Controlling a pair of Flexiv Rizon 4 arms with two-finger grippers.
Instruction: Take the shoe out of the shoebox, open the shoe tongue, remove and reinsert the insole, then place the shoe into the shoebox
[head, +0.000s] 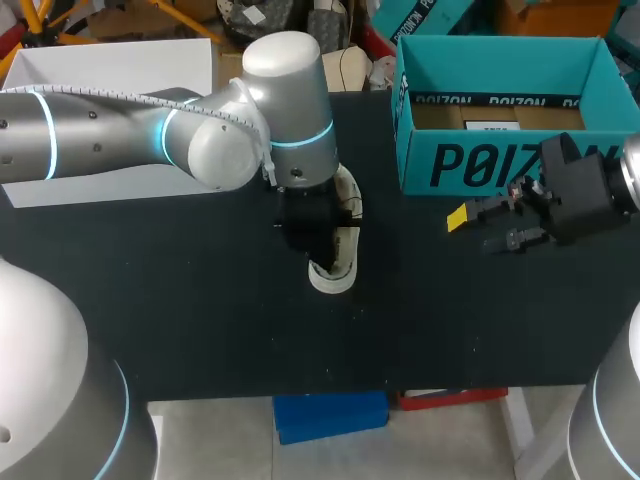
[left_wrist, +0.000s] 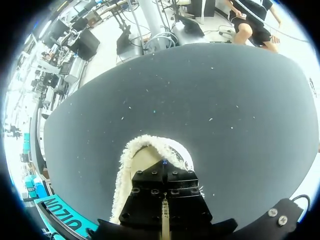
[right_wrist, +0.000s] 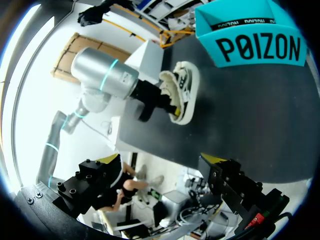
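**Shoe on the table, left gripper down in its mouth**

From where I stand, the black table takes up nearly everything. The left arm sweeps in from the left and bends down over the middle. The right arm comes in from the right and stops short, just in front of the box.

A white box sits at the far left corner. At the far right stands the teal shoebox, upright and open at the top, with a brown cardboard floor and a small white label showing inside.

The shoe is outside the shoebox, on the table near the middle and well apart from the teal wall. It is a cream shoe with dark markings. Its toe points toward the far edge and its heel toward the near one. A fleecy lining curls around its opening.

The left gripper is pushed down into that opening. In its own wrist view the two black finger blocks sit pressed together with only a seam between them. The yellow tips are buried in the shoe, so I cannot see what, if anything, they pinch.

The right gripper hangs above bare table near the shoebox's front wall, well apart from the shoe. Its fingers are spread wide with nothing between them.
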